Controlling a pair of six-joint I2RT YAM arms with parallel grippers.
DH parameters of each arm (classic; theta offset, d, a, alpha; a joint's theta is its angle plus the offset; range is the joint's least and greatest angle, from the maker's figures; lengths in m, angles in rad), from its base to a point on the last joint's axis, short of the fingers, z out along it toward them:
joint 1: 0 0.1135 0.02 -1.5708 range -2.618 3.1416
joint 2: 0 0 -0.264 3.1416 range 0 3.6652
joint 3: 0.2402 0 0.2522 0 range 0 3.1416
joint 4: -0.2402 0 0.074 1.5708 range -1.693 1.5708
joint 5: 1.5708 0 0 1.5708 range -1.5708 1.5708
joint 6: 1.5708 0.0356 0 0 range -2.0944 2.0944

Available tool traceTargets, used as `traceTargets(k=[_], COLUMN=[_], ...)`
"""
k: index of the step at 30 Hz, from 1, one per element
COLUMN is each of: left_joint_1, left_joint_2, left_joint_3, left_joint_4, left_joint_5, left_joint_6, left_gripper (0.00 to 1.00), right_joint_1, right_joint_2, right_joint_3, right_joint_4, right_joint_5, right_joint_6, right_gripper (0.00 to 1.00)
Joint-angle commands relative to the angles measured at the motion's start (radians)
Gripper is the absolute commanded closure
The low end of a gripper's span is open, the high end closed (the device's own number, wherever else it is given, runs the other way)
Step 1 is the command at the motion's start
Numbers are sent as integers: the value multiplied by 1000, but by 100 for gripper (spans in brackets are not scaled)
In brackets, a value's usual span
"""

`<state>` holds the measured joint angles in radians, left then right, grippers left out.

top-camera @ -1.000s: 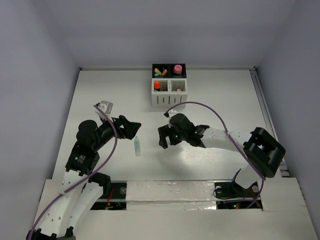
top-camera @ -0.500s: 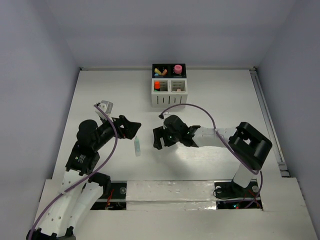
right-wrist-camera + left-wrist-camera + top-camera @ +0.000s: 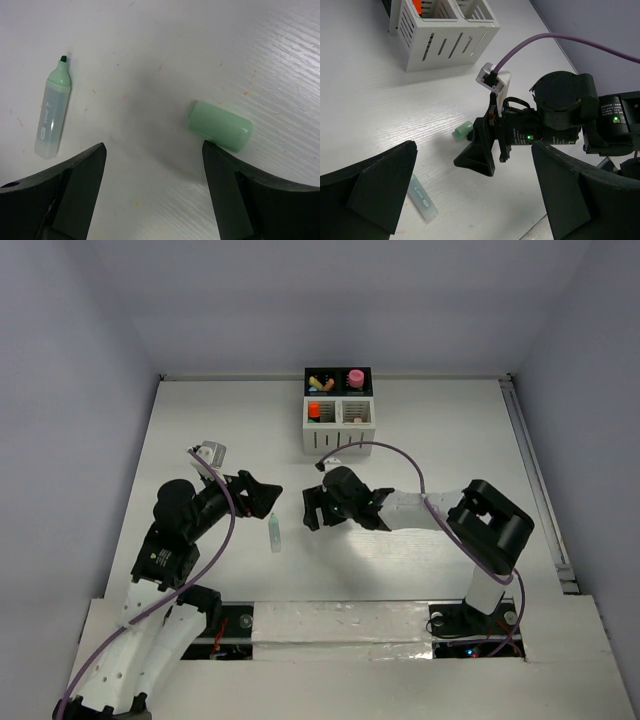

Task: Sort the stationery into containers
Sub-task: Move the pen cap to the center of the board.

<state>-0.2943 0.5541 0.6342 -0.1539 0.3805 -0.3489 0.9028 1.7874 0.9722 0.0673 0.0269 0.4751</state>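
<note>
right pincer [image 3: 153,145]: wide, empty | green cap [image 3: 220,125]: just beyond one fingertip [image 3: 220,170], not gripped

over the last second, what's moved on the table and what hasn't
The right gripper swept left toward the green highlighter, its arm folding in behind it. It now hangs open by the loose green cap, holding nothing. The left gripper, the highlighter and the organizer stayed put.
</note>
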Motion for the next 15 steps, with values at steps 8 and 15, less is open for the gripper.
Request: traceTargets(k=[8, 15], left_joint_1=[4, 4], left_joint_2=[0, 1], left_joint_3=[-4, -4], left_joint_4=[50, 48], left_joint_5=[11, 11], left_joint_6=[8, 8], left_gripper=[1, 1], right_joint_1=[-38, -38], right_joint_2=[-11, -3], right_joint_3=[-27, -9], right_joint_4=[-113, -100], right_joint_5=[71, 31], right_joint_6=[-18, -10], right_gripper=[16, 17])
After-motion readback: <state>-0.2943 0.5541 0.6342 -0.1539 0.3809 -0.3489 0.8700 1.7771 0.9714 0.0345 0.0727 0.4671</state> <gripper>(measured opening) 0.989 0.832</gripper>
